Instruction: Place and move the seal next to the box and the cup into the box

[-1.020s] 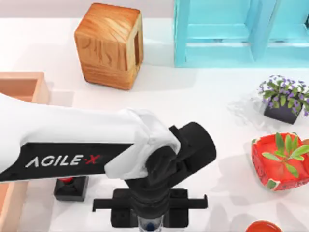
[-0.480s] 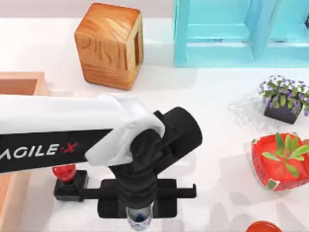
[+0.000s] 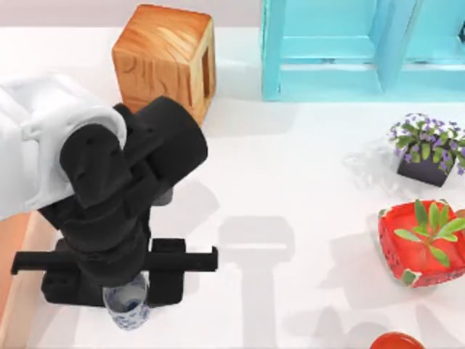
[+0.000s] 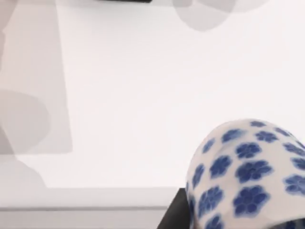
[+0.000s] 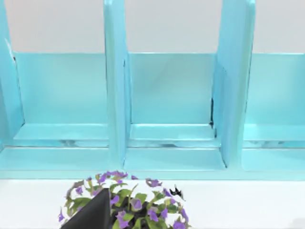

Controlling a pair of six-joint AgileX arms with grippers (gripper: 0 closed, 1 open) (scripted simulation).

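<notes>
From above, the left arm's black hand (image 3: pixel 125 287) hangs near the tabletop's left edge, its fingers clamped on the small white ceramic cup with a blue flower pattern (image 3: pixel 126 308). A sliver of the shallow light-wood box (image 3: pixel 9 262) shows at the far left edge, mostly covered by the arm, so its contents cannot be told. The cup is carried beside that box and is not in it yet, so I judge the cup half of the task unfinished; the seal cannot be made out under the arm, and its placing cannot be confirmed. Other containers: a tall wood-grain cube with a slot (image 3: pixel 166 65), a turquoise shelf unit (image 3: pixel 363 47) with bare compartments, a black pot of purple flowers (image 3: pixel 427 149), a red planter holding green leaves (image 3: pixel 421 242), and an orange-red bowl (image 3: pixel 396 341) at the lower edge. The left wrist view has the cup (image 4: pixel 248 176) close up above white tabletop (image 4: pixel 143 95). The right wrist view faces the shelf unit (image 5: pixel 167 109) and flower pot (image 5: pixel 119 202); the right hand's state I cannot tell.
</notes>
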